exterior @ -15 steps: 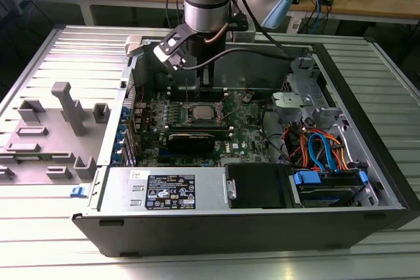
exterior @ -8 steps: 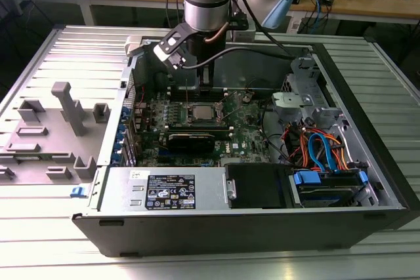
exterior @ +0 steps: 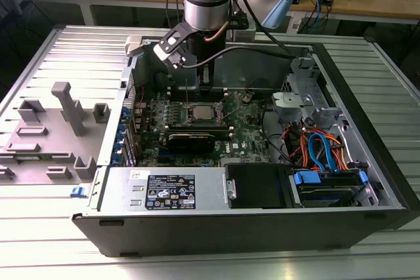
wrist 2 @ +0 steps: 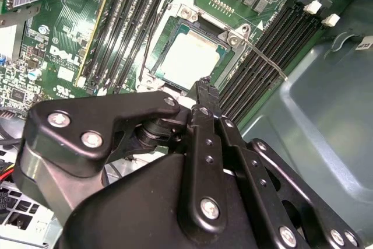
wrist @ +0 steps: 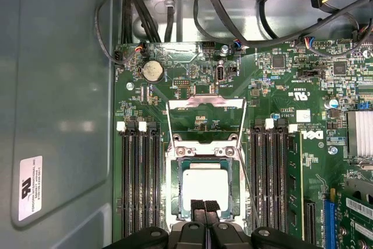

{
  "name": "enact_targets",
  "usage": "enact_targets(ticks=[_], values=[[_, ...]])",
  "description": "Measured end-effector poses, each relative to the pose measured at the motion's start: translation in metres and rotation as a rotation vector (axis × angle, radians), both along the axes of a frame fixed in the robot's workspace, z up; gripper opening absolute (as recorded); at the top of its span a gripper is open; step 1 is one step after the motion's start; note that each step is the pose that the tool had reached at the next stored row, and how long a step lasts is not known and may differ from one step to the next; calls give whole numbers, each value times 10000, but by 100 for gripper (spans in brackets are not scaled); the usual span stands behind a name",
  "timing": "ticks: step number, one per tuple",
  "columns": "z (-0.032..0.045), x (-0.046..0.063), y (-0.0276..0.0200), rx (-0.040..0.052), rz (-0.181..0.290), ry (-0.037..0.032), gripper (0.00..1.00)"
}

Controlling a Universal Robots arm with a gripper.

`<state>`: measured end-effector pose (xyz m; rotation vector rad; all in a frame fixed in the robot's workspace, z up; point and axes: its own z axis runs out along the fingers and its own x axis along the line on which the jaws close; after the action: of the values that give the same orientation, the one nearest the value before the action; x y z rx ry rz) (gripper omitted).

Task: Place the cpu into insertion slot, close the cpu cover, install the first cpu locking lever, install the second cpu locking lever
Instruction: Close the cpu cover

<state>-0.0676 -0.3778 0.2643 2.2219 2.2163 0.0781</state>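
Dull-silver flat square cpu [wrist: 205,185] looks seated; black end effector [wrist: 204,204], tips together, just beside; silvery window-frame cpu cover [wrist: 205,115] open. Lower evenly, no chip nudge.

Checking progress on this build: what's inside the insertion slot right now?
The cpu lies inside the insertion slot, silver top up, with the cpu cover standing open. The gripper hides one edge of the chip; the contacts beneath cannot be seen.

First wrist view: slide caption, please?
Dull silver square cpu seated in black-rimmed insertion slot, silvery cpu cover open, black gripper close by.
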Motion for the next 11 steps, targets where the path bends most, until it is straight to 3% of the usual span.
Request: enact_targets(ticks=[11], values=[[88,0,0,1,-1,0,11]])
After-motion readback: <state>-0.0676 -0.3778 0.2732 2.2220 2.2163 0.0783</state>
